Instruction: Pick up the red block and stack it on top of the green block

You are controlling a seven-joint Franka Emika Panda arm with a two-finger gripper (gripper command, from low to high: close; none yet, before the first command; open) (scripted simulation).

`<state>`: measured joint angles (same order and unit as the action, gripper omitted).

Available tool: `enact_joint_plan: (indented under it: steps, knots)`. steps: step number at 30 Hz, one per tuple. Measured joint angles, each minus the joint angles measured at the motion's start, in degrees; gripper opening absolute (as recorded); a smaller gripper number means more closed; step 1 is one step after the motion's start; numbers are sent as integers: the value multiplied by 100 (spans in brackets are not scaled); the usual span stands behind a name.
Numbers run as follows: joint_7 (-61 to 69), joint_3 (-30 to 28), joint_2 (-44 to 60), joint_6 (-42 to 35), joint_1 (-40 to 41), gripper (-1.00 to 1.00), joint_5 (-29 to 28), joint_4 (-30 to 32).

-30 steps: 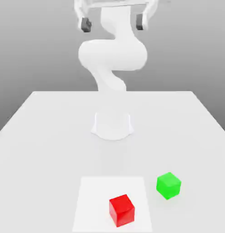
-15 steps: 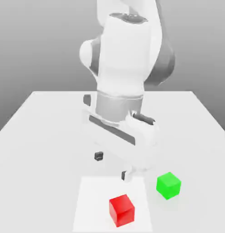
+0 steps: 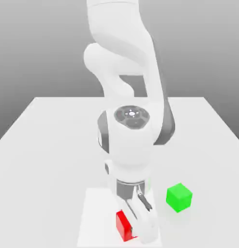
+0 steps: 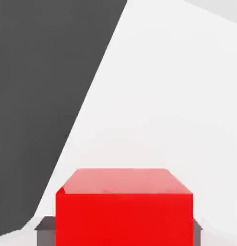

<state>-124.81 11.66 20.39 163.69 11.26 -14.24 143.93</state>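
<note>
My pincer (image 4: 124, 233) is clenched on the red block (image 3: 123, 226), one dark finger pad (image 4: 45, 234) against each of two opposite sides. The block sits over the white sheet (image 3: 97, 213) on the bench (image 3: 49, 184), close to the sheet's near edge in the exterior view. As a cube it has no long axis; its sides run askew to the sheet's edges but square with my grip. The green block (image 3: 179, 197) rests on the bench beside the sheet's far corner on the exterior view's right, also turned askew.

simulated lab, rendered robot arm
</note>
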Motion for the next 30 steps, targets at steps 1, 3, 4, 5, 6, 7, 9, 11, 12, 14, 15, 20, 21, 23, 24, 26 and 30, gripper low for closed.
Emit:
enact_joint_plan:
  steps: [1,3,4,5,6,7,9,11,12,14,15,20,21,23,24,26,30]
  knots:
    - [-35,-46,72,53,-36,-100,-43,-12]
    - [75,81,-138,-112,59,-100,106,24]
    - [169,175,-312,-250,128,-100,233,54]
    - [276,259,-504,-401,182,-100,379,87]
    - [385,334,-702,-560,226,-100,525,123]
    - [482,401,-901,-718,257,-100,665,162]
    - [272,622,-1264,-878,107,-100,938,350]
    - [-89,879,-1611,-972,-215,-100,1206,581]
    - [-282,986,-1780,-1009,-429,-100,1341,703]
    - [-685,1145,-2111,-1068,-900,-100,1599,953]
    - [-895,1202,-2272,-1093,-1060,-100,1720,1080]
    - [-1656,1358,-2340,-855,-1198,-100,1669,1370]
    - [-1768,1353,-2221,-745,-1172,-100,1534,1368]
    - [-2006,1311,-1953,-510,-1145,-100,1219,1358]
    - [-2133,1263,-1810,-387,-1155,-100,1043,1353]
    - [-2399,1114,-1514,-136,-1232,-100,672,1344]
    - [-2614,957,-1274,67,-1334,100,372,1339]
